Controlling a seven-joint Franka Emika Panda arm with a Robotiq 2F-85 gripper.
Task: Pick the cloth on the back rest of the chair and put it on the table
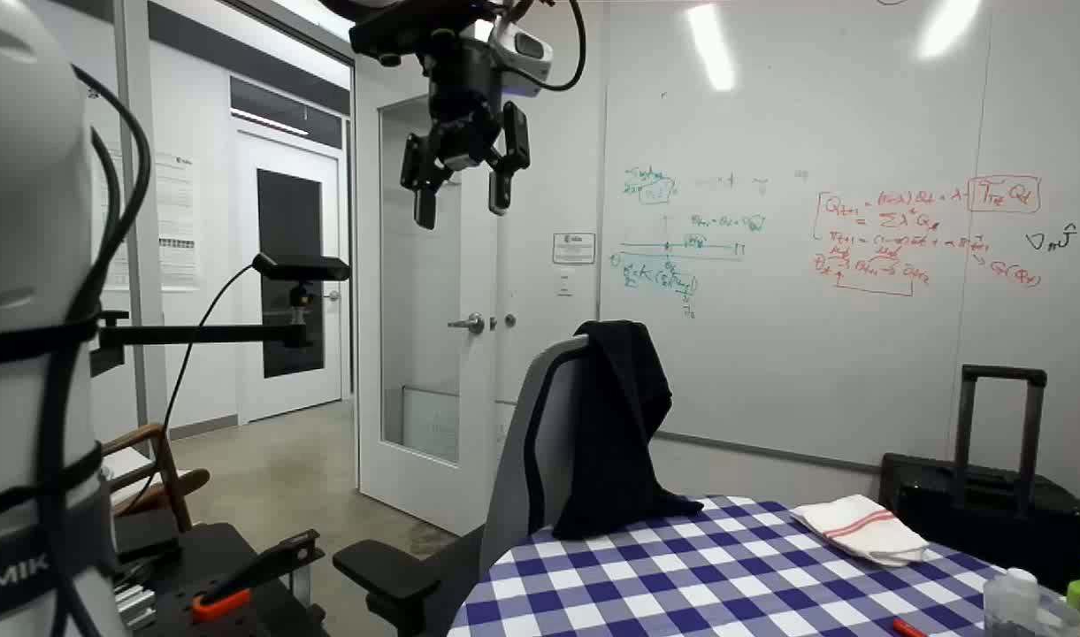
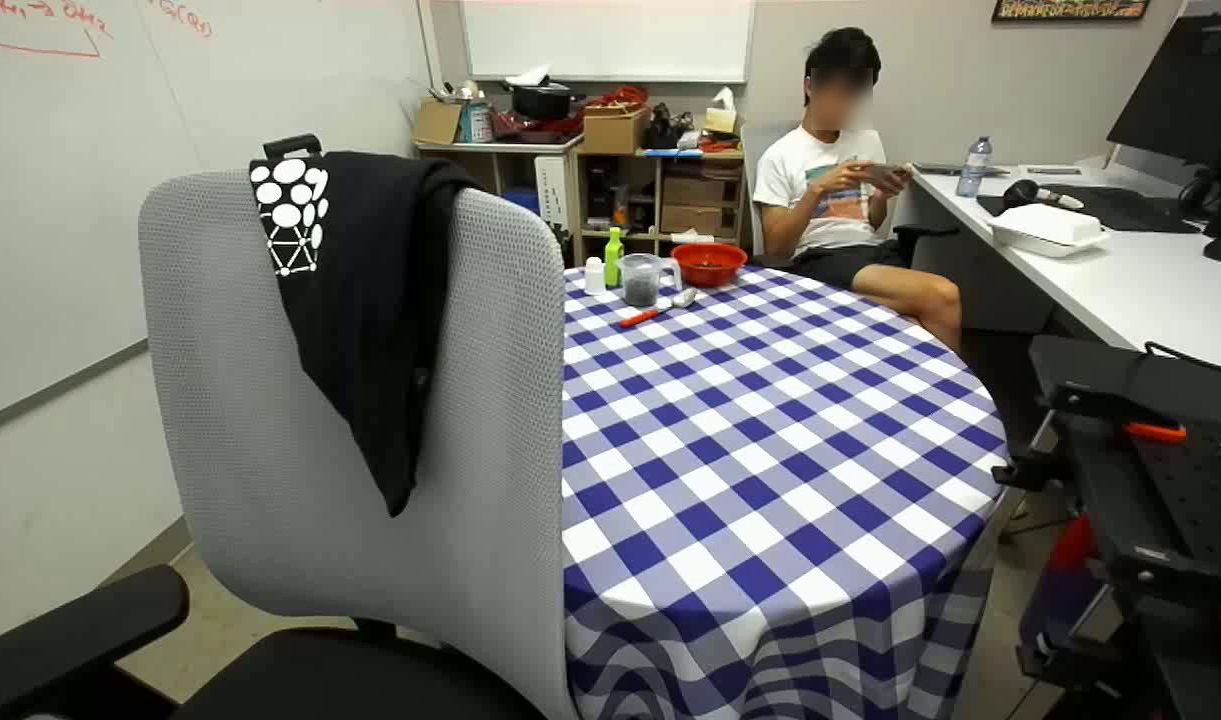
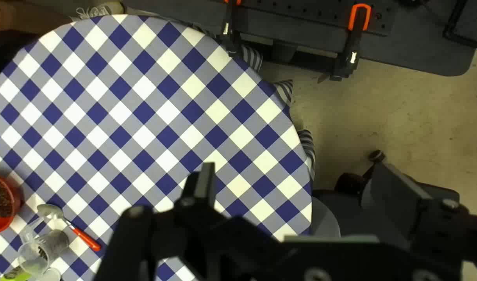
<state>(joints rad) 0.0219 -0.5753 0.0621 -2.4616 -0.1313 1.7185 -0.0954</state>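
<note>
Hand (image 1: 462,206) aloft; towel (image 1: 861,529), bowl (image 2: 708,277), spoon (image 2: 642,317) on table (image 2: 770,430).

The robot arm (image 1: 26,274) reads "EMIK"; the whiteboard (image 1: 796,212) bears red "Qt+1 =".

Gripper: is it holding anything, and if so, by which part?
Nothing; the gripper is open, and the cloth hangs over the back rest.
</note>
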